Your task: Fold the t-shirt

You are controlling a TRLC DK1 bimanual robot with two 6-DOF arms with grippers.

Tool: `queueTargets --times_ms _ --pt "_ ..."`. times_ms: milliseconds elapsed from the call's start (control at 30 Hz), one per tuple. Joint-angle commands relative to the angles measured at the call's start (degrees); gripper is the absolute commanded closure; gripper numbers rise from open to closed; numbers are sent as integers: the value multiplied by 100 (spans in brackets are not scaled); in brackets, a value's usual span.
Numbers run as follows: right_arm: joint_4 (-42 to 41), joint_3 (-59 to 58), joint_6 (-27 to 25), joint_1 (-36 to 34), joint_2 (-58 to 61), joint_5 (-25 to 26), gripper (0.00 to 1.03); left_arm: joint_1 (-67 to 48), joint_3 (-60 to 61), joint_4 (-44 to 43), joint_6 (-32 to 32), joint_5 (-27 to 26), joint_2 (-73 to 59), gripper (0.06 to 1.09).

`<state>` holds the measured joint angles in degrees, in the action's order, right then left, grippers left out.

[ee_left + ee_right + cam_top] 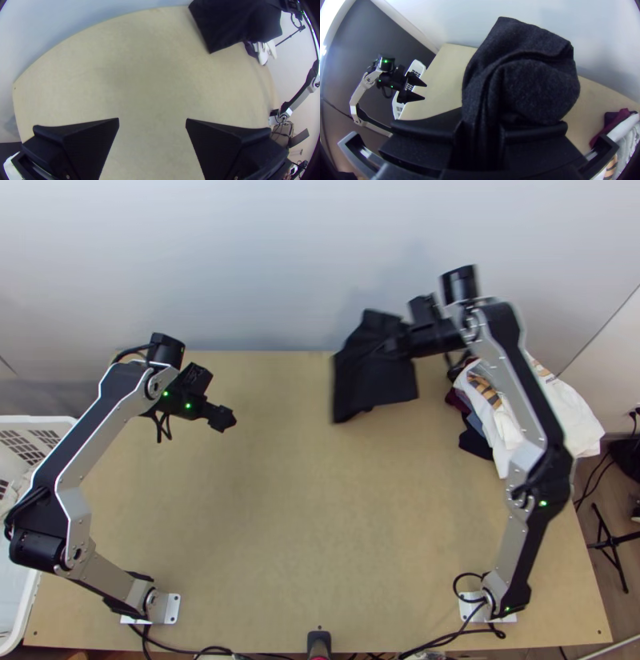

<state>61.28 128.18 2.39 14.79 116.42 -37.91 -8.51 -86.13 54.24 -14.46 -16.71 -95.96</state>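
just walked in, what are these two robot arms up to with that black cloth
The right arm's pincer has the black cloth pinched between its fingers, bunched at the grip and hanging in folds toward the far side of the table. The left pincer is open and holds nothing. At the table's right side lies a pile of other clothes, white on top.

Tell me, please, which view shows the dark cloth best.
The right wrist view: the dark cloth is closest there, with folds visible, held in the right gripper. The top view shows it farther off; the left wrist view, cut off.
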Motion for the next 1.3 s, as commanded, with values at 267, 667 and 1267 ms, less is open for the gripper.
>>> queueTargets --times_ms 267,667,1267 --pt "-283 515 -2 -1593 -515 381 100 95 782 -186 -57 -8 385 11" --pt "-626 691 77 -2639 -665 601 100 104 1019 -291 -154 -8 438 11" --pt "-634 313 156 -3632 -1262 583 100 -212 1335 -511 -119 1 412 11"
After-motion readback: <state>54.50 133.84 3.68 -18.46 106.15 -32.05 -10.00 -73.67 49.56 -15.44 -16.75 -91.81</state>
